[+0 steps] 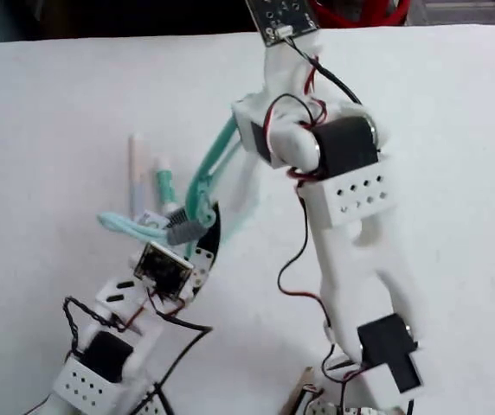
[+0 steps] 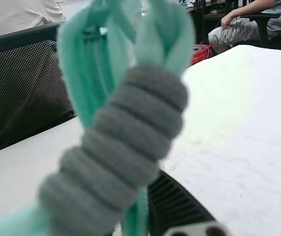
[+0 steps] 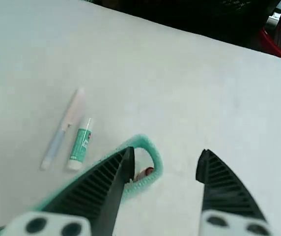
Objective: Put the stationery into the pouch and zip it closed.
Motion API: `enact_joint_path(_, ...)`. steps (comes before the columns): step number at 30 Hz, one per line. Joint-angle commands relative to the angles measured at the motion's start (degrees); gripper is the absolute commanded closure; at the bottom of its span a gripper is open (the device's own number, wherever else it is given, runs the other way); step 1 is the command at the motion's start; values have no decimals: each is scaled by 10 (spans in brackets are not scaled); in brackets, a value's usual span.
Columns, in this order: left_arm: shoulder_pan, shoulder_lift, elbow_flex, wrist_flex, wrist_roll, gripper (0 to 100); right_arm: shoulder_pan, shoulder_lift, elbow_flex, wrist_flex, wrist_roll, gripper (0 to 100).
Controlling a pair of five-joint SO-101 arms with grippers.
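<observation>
One pouch [image 2: 76,59], clamped in left fingers [image 2: 180,209], right fingers [image 3: 219,182] apart above its end.

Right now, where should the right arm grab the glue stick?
Probably take the glue stick at its green mid-body, from straight above. It lies flat, long sides exposed; set the fingers across its width, one in the narrow gap beside the pen.
</observation>
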Motion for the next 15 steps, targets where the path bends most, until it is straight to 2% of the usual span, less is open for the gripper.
enact_joint_path(1,-1,3,1,-6,-4,958,-6,25,-82,53,0,797)
enact_joint_path(11,0,3,1,-7,-2,958,-3,131,-116,89,1,803)
enact_joint_path(13,-1,3,0,-7,-1,958,-3,129,-127,102,1,848)
enact_joint_path(15,-2,3,-1,-7,-1,958,0,117,-134,102,1,948)
